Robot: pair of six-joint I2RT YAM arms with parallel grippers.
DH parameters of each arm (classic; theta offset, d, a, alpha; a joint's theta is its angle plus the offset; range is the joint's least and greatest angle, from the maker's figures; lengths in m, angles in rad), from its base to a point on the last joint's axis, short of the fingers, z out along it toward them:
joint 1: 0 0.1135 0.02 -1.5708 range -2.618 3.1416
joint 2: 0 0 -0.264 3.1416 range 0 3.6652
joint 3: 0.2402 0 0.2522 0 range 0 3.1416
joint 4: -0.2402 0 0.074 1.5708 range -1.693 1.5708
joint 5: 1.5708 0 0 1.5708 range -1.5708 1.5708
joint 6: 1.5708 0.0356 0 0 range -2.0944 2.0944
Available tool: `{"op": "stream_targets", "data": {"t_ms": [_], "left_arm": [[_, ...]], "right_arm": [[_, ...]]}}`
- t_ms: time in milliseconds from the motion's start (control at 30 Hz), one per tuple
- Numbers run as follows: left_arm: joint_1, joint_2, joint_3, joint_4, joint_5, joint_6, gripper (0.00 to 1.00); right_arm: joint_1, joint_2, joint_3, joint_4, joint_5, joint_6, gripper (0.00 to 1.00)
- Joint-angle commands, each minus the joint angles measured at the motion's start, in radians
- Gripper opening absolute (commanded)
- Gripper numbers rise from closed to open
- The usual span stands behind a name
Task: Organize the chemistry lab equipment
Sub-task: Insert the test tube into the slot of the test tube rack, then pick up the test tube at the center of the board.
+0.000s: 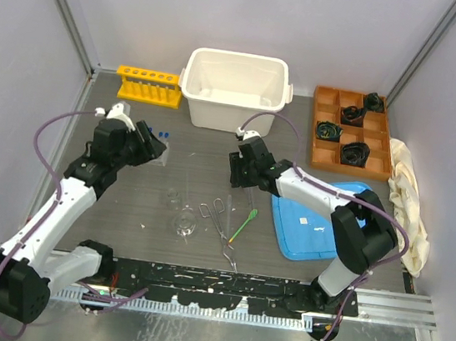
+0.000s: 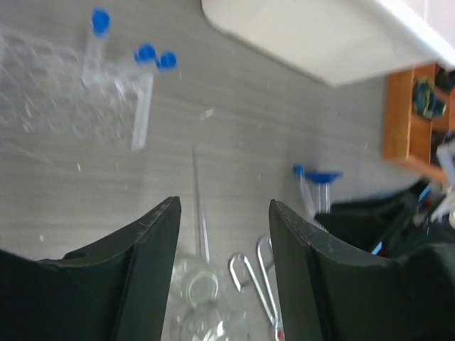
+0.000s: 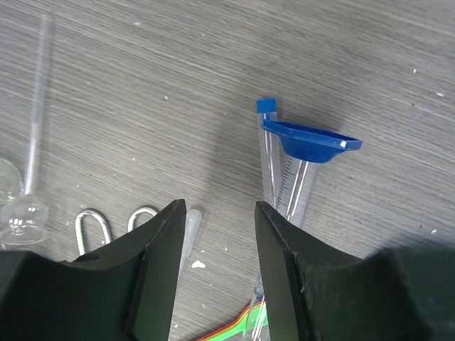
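My left gripper is open and holds nothing. It hangs above the table near the clear plastic rack, where three blue-capped test tubes stand. Below it lie a glass rod, small clear flasks and the metal tongs. My right gripper is also open and empty, just above the table. The blue-based cylinder lies on its side to the right of it, with a blue-capped tube alongside. A green spatula shows at the bottom edge. The yellow rack stands at the back left.
A white bin stands at the back centre. An orange tray with black objects sits at the back right, next to a cream cloth. A blue flat lid lies under the right arm. A clear pipette tip lies by the right gripper's left finger.
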Motion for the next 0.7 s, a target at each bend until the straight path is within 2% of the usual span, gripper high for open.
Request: {"op": "stream_targets", "data": {"t_ms": [0,133,400,667], "left_arm": [[-0.023,-0.047,-0.027,-0.125,0.155,-0.027,0.54],[-0.026,-0.09,-0.044,-0.202,0.177,-0.011,0.54],[-0.026,-0.195,-0.08,-0.231,0.196,-0.022,0.54],[-0.025,-0.229,-0.098,-0.252,0.215,-0.033,0.54]], "right_arm": [[-0.011,0.021,0.061,-0.009,0.02,0.01,0.5],[-0.015,0.045,0.069,-0.018,0.042,0.002,0.5],[-0.019,0.099,0.077,-0.013,0.057,-0.006,0.49],[-0.02,0.147,0.105,-0.001,0.071,-0.007,0.48]]}}
